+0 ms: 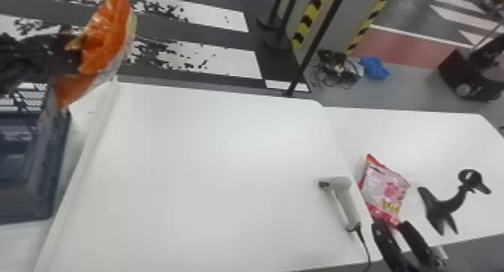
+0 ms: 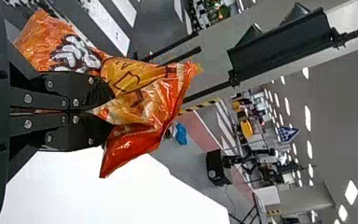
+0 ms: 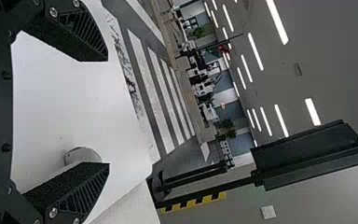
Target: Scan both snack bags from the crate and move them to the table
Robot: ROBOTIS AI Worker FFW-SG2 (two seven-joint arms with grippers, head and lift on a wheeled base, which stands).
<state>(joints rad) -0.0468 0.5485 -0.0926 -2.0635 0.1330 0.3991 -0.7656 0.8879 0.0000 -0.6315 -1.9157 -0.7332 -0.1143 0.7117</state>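
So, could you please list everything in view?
Orange snack bag: one, orange, upper left, gripped
Pink snack bag: one, pink and red, right-hand table
Scanner: one, pale grey, beside that bag
Crate: one, dark blue, left
Stand: one, black, right-hand table
Tables: at least two, white, centre, right
Bundle: one, blue, beyond the tables
Wheeled machine: one, black, upper right
Left gripper: one, black, shut on orange bag
Right gripper: one, black, open, lower right

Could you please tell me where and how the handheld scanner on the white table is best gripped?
I would take the scanner midway along its handle, coming down from above with a finger on each long side. It lies flat, and the slim, straight handle between the crosswise head and the cable should suit a pinch.
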